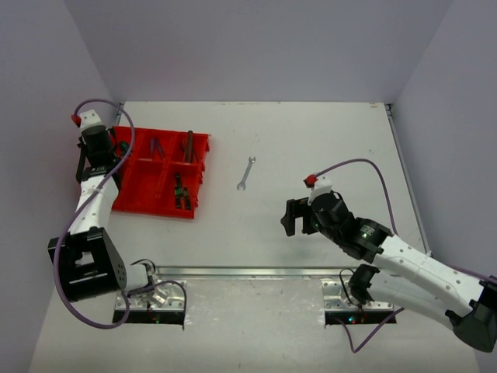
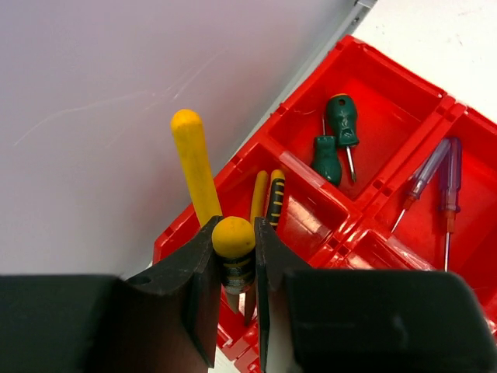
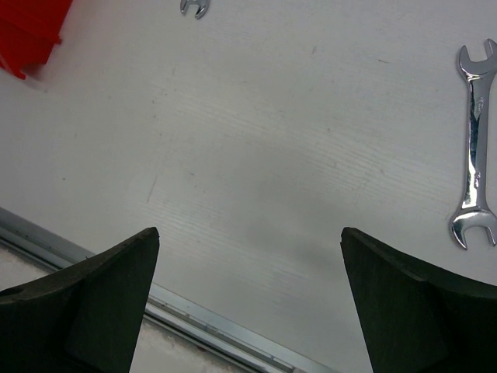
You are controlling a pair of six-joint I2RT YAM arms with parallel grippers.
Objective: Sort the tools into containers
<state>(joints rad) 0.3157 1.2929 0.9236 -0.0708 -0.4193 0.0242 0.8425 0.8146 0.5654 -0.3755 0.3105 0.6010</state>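
Observation:
My left gripper (image 2: 235, 233) is shut on one handle of yellow-handled pliers (image 2: 194, 163); their other handle splays up to the left. They hang over the far-left corner of the red tray (image 2: 404, 85), above a compartment holding more yellow-handled pliers (image 2: 268, 194). Green screwdrivers (image 2: 334, 136) and purple ones (image 2: 443, 175) lie in neighbouring compartments. In the top view the left gripper (image 1: 101, 148) is at the tray's (image 1: 140, 194) left end. A silver wrench (image 1: 246, 172) lies on the table. My right gripper (image 1: 299, 217) hovers open and empty.
The right wrist view shows a wrench (image 3: 475, 155) on the table at the right, another wrench's end (image 3: 194, 6) at the top, the tray corner (image 3: 27, 31), and a metal rail (image 3: 194, 318) below. Black tools (image 1: 180, 192) sit in the tray's near-right compartment. Walls enclose the table.

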